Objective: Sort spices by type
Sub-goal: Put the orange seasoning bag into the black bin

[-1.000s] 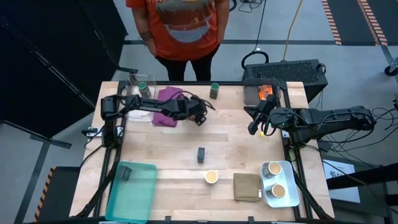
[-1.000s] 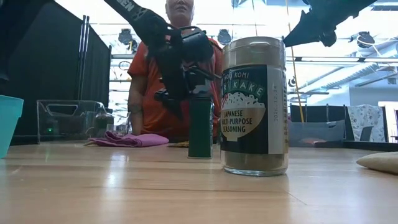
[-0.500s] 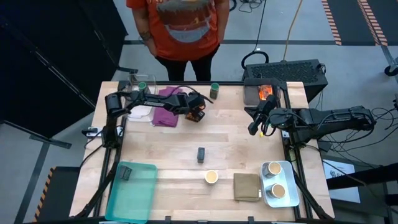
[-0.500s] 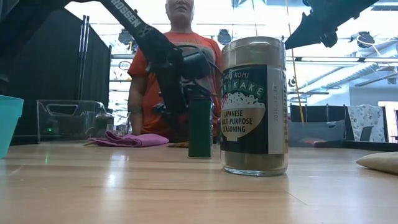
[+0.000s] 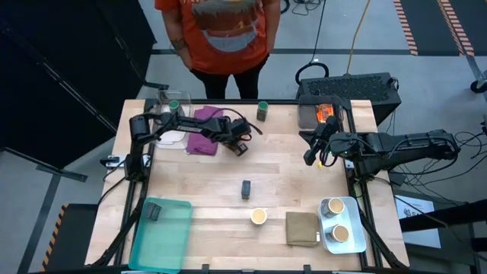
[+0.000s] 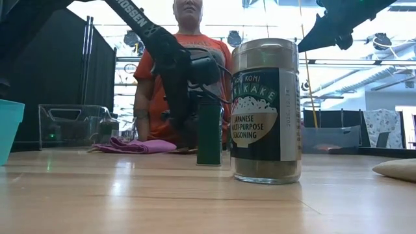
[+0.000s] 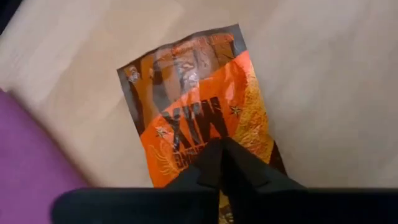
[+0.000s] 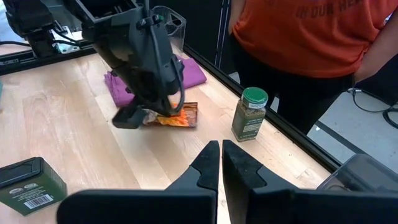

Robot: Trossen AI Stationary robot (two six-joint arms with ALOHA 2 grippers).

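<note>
A shiny orange packet [image 7: 199, 118] lies flat on the table beside the purple cloth [image 5: 202, 128], with my left gripper [image 7: 219, 155] shut on it; it also shows as the packet [image 8: 177, 117]. A green-lidded jar [image 5: 262, 111] stands at the far edge, and another jar [image 5: 173, 106] sits in a clear box. A dark block [image 5: 246, 189] and a tan-topped jar [image 5: 259, 217] stand mid-table. My right gripper [image 5: 310, 158] hovers shut and holding nothing at the right. My left gripper has its shut fingertips [image 7: 211, 163] on the packet's printed face, near one short end [image 7: 186, 163]. The fingers come from above, slanting down. The fingers themselves hide whether foil is pinched between them. The packet lies flat on the table.
A teal tray [image 5: 171, 243] with a dark block [image 5: 152, 211] is at the near left. A white tray [image 5: 351, 245] with two jars and an olive cloth [image 5: 302, 228] are at the near right. A bin holding an orange packet [image 5: 323, 113] stands far right. A person stands beyond the far edge.
My left gripper has come down onto the orange packet and its fingers have shut. The packet stays flat where it was.
</note>
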